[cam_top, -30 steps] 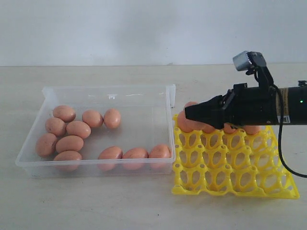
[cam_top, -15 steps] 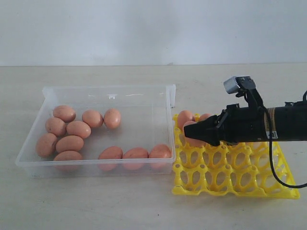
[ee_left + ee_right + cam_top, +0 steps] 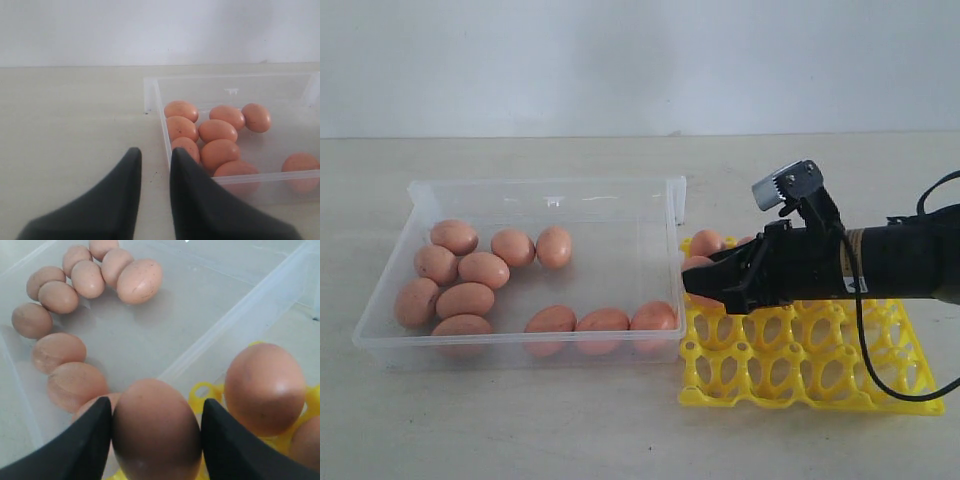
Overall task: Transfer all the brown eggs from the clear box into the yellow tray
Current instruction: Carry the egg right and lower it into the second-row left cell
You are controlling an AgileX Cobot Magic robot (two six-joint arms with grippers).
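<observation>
My right gripper is shut on a brown egg, holding it just above the left side of the yellow tray, by the clear box. In the right wrist view the held egg fills the gap between the black fingers, with a seated egg beside it on the tray. Several brown eggs lie in the clear box. My left gripper stands open over bare table just outside the box wall, holding nothing; the exterior view does not show it.
More eggs sit in the tray's back row, partly hidden behind my right arm. A black cable hangs from that arm over the tray's right side. The box's right wall stands close to the tray.
My right gripper has carried the egg leftward and lower, from over the tray's back row to its left side near the box. The left gripper has not moved.
</observation>
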